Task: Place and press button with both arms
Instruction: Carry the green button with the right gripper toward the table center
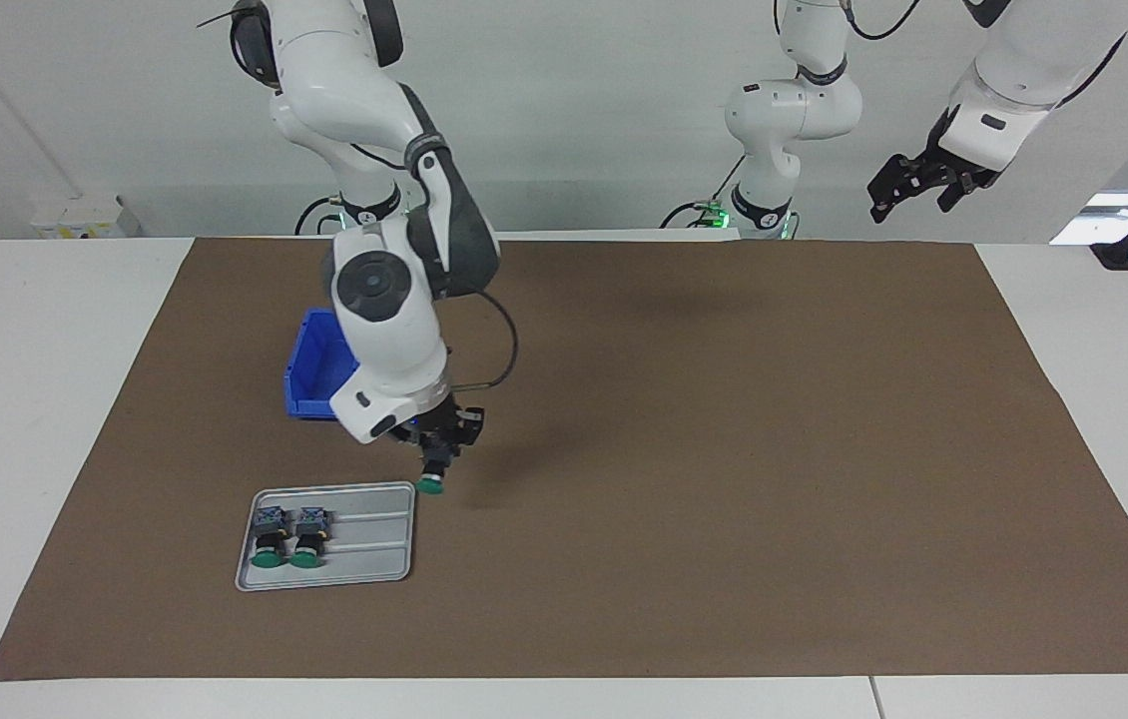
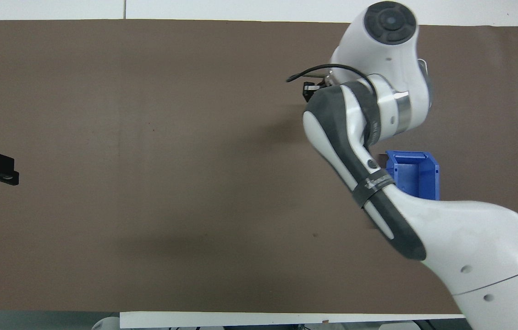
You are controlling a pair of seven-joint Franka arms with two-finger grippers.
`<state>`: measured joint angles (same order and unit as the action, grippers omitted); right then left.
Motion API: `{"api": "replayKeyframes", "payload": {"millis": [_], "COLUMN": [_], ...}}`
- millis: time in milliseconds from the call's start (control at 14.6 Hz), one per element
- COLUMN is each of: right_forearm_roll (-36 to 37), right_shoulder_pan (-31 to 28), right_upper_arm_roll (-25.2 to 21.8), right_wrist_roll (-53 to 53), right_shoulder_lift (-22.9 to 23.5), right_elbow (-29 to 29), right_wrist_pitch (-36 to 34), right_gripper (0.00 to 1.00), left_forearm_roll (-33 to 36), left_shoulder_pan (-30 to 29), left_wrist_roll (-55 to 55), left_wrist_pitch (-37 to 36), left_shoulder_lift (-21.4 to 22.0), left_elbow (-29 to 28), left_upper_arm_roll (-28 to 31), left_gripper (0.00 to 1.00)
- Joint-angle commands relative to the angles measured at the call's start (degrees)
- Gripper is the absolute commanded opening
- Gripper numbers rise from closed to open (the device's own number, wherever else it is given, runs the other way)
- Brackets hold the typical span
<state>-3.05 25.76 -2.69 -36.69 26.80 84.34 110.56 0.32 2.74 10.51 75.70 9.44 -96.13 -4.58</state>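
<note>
While two spare buttons [image 1: 286,537] are lying in the grey tray [image 1: 374,569] at seven o'clock on the bench [image 1: 75,399], the right end effector [image 1: 436,467] is gripping the button [image 1: 431,485] just over the tray's corner, with a blue bin [image 1: 316,364] at its ten o'clock. At two o'clock, the left end effector [image 1: 908,185] is waiting with fingers spread.

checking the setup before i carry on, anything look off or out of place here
Nothing stands out: two buttons lie side by side in the tray, a third is in the right gripper beside the tray.
</note>
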Motion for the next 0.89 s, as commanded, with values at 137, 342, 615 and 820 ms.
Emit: {"api": "replayKeyframes", "payload": {"millis": [137,342,615,820], "right_forearm_roll": [-0.5,-0.6,-0.6,-0.6], "right_shoulder_pan": [7.5,9.4,12.7,15.0], "right_upper_arm_roll": [-0.3,0.8,1.8,1.8], "right_wrist_roll": [-26.5,-39.4,-57.1,-64.8], "right_shoulder_lift": [-1.0,-1.9,-1.0,1.4], "right_elbow": [2.4,5.4,8.6,9.6], "right_wrist_pitch": [2.5,6.3,13.6,13.4], "right_gripper": [0.0,0.0,0.0,0.02], "left_forearm_roll": [0.6,0.2,0.1,0.2], "left_shoulder_pan": [0.1,-0.7,-0.6,-0.5], "left_wrist_roll": [0.9,0.8,0.8,1.0], "left_wrist_pitch": [-2.5,-1.4,0.0,-0.6], "left_shoulder_lift": [-1.1,-1.1,-0.7,-0.6], "left_elbow": [2.0,2.1,1.2,1.0], "left_upper_arm_roll": [-0.2,0.0,0.1,0.2], "left_gripper": [1.0,1.0,1.0,1.0]}}
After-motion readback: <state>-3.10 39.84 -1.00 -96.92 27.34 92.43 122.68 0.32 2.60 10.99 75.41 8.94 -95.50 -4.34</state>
